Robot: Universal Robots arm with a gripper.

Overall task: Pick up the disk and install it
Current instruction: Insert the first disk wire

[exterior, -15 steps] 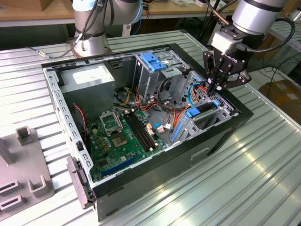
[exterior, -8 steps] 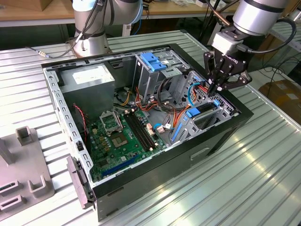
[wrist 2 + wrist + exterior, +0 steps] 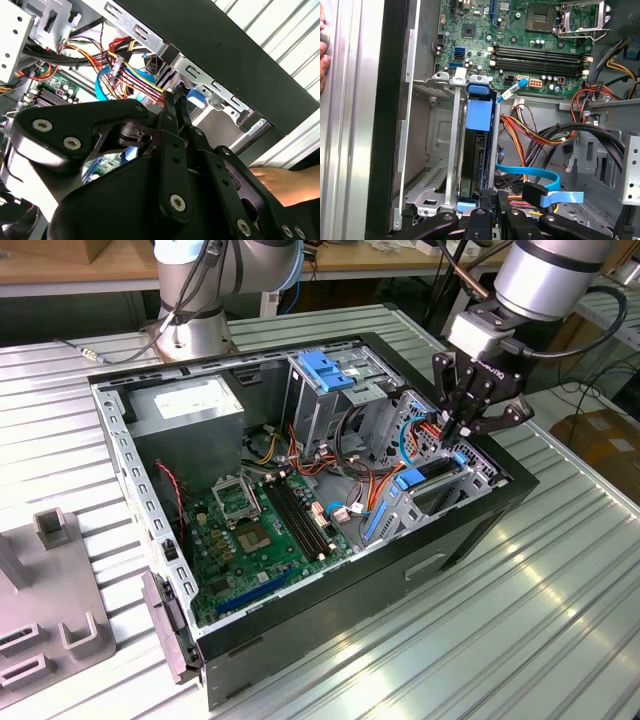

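The disk (image 3: 479,116), with its blue plastic frame, stands on edge in the drive bay at the front corner of the open computer case (image 3: 420,570). In the exterior view its blue frame (image 3: 409,479) shows in the bay at the case's right end. My gripper (image 3: 463,432) hangs just above that end of the bay, fingers drawn together. Both wrist views show the black fingers (image 3: 492,200) (image 3: 177,102) shut, tips at the disk's near edge. Whether they touch the disk I cannot tell.
Coloured cables (image 3: 535,135) and a blue ribbon cable (image 3: 540,175) run beside the bay. The motherboard (image 3: 255,525), a grey box (image 3: 190,405) and a tall cage with a blue latch (image 3: 322,370) fill the case. A person's hand (image 3: 280,182) rests outside the case wall. A grey fixture (image 3: 50,580) stands at the exterior view's left.
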